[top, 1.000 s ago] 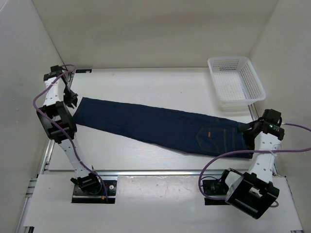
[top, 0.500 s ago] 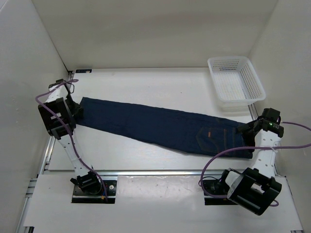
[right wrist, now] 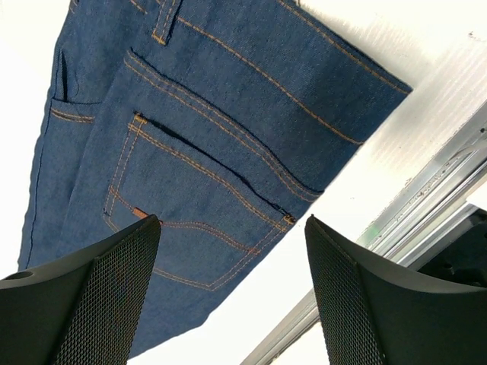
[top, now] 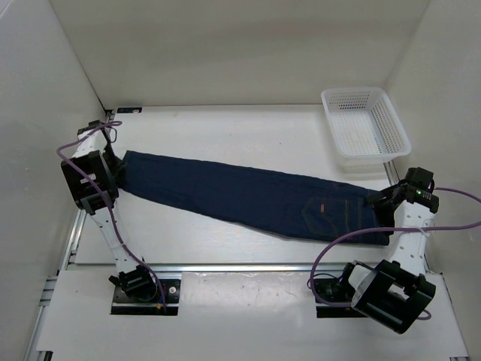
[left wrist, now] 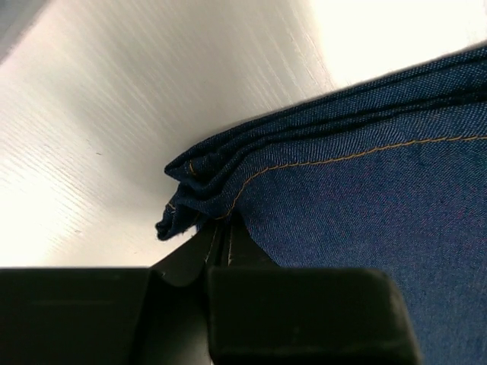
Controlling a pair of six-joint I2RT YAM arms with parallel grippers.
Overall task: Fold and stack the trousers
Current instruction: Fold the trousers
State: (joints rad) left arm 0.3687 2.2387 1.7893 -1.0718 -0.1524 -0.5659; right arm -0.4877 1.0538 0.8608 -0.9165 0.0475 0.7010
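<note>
White bench (top: 225,131) between pale walls, with a silver metal rail (top: 248,267) along its near edge. Beyond the rail, dark navy-blue denim trousers (top: 240,194) lie flat, stretched slantwise across the bench — waistband at near right, hems farther back at left. The right end effector (right wrist: 232,228) hangs over the back pocket, fingers wide apart, gripping nothing. The left end effector (left wrist: 218,237) is pinched together on the bunched hem corner. Farthest back, at right — a white plastic mesh basket (top: 366,124), near the waistband.
</note>
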